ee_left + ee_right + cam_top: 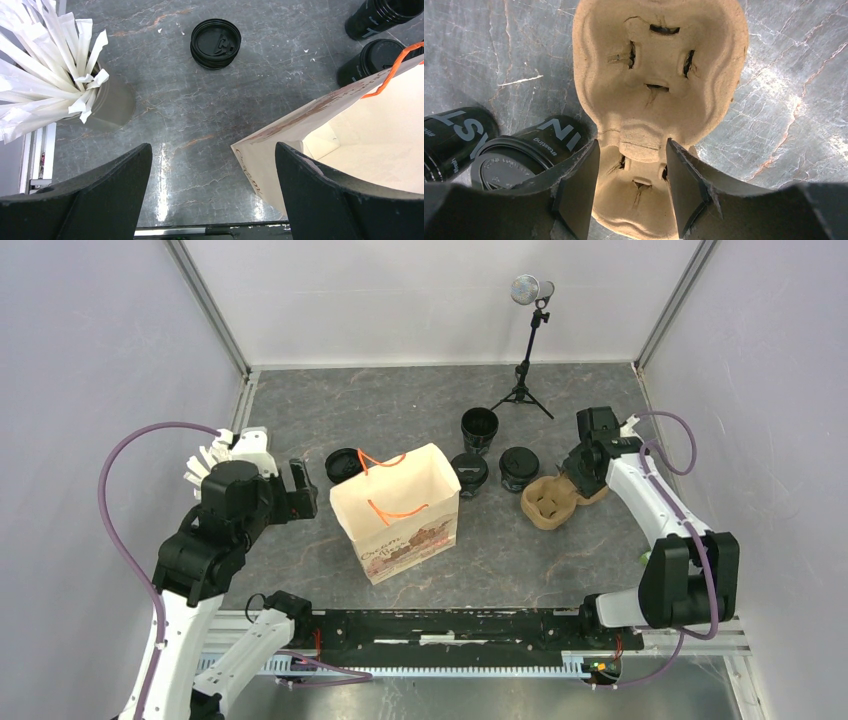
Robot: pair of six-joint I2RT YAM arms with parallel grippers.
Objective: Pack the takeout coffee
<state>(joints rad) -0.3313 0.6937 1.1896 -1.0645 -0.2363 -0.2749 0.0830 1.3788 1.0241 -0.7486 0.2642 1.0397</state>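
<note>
Cups [518, 467]: three, black, on the table [400, 400] between bag [395, 515] and carrier [548, 502], two lidded, the rear one open, none packed. Right gripper [631, 142]: fingers [574, 200] half apart over the carrier's narrow waist, whether pinching it I cannot tell; I would close slowly on the pulp wall and lift without nudging the cup just beside. Left gripper [212, 147]: wide open, empty, beside the bag's mouth, where I would have it steady the bag.
</note>
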